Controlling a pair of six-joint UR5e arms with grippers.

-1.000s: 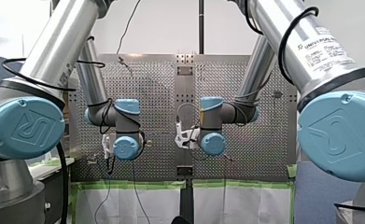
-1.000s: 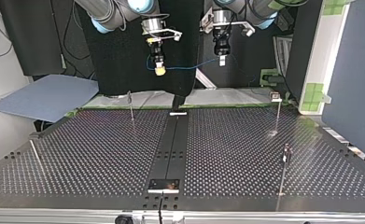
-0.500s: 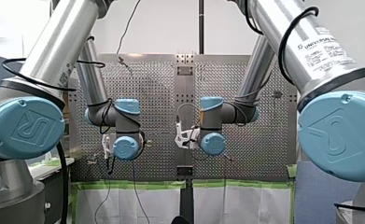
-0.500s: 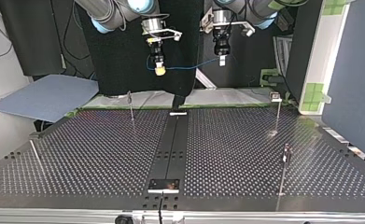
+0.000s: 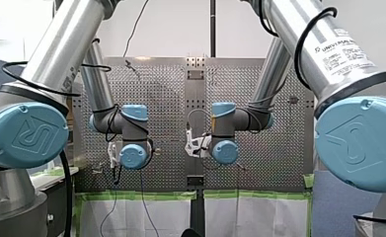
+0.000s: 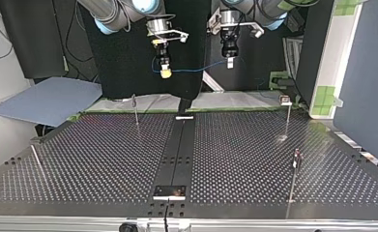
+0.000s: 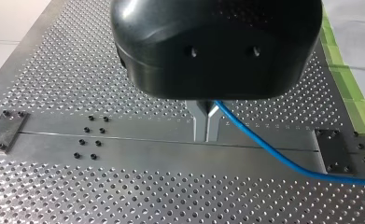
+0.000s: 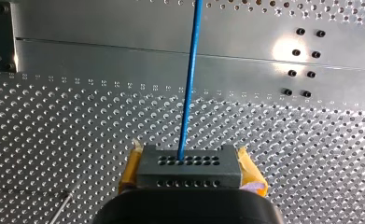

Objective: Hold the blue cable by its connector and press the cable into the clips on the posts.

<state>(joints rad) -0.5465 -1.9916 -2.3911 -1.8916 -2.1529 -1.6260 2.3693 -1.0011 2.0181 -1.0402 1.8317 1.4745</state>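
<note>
A perforated metal counter (image 6: 104, 159) with a dark centre strip (image 6: 177, 150) fills the top view, with black drapes and a blue-grey board (image 6: 46, 99) behind it. Four thin metal posts stand on the counter: one with a clip at the far left (image 6: 135, 104), one leaning at the near left (image 6: 36, 162), one with a clip at the far right (image 6: 287, 113) and one with a clip at the near right (image 6: 295, 169).

My right arm (image 6: 121, 14) comes in at the top view's left. Its yellow-padded jaws are closed on the two sides of a dark grey block connector with rows of small holes (image 8: 188, 167). A thin blue cable (image 8: 189, 79) leaves the connector's face and runs straight ahead of the jaws, above the counter.

My left arm (image 6: 268, 7) comes in at the top view's right. Its metal jaws are pressed almost together and pinch the cable (image 7: 273, 151) high up, just under the black body; from there it trails off to one side.

In the top view the cable (image 6: 196, 67) hangs in a shallow sag between the two pairs of jaws, raised above the counter's far edge and well apart from every post.
</note>
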